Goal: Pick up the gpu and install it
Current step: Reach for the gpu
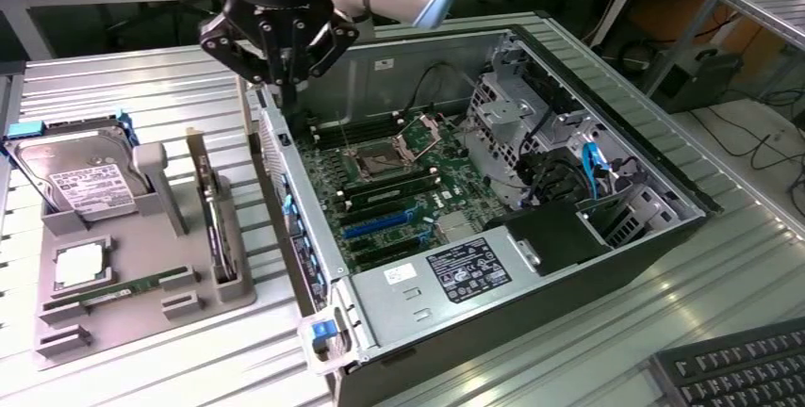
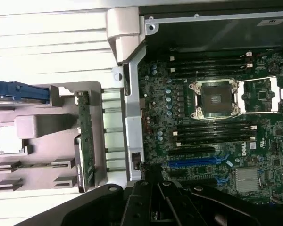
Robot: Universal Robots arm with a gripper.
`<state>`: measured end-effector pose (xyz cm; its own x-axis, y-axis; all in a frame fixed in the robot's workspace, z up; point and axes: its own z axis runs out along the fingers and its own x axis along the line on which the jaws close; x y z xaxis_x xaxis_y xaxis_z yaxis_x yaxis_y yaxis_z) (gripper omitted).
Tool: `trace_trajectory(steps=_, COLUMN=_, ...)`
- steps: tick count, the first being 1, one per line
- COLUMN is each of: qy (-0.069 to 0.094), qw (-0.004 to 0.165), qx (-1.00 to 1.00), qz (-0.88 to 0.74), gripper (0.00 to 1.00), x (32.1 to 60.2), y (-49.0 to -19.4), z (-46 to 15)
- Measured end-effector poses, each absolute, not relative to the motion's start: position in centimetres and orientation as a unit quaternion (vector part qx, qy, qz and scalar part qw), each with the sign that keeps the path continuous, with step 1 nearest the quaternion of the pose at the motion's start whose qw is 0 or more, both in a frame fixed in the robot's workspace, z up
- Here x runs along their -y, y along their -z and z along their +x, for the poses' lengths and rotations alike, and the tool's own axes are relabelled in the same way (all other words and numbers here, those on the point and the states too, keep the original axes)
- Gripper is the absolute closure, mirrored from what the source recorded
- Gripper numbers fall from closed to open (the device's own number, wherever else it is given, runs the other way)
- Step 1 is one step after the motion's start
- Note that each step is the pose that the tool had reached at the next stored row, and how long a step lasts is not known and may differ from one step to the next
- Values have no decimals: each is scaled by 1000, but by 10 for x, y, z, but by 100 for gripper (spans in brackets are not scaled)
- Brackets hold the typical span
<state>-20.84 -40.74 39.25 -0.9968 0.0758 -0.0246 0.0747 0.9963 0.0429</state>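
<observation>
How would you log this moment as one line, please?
gripper: shut, empty | position: above computer case edge | graphics card: standing on edge in gray tray, untouched

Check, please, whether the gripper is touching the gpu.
Apart. The exterior view shows the gripper above the edge of the computer case, while the gpu stands on edge in the grey tray, clear space between them.

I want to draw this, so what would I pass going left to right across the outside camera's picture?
Silver hard drive with a white label → thin green gpu card standing on edge → green motherboard in the open grey computer case → black keyboard.
</observation>
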Motion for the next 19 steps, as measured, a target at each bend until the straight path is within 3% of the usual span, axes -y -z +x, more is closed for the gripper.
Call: trace_trajectory(steps=19, qy=-15, qw=13, qx=-999, qz=37, gripper=89, x=410, y=-365, z=-296)
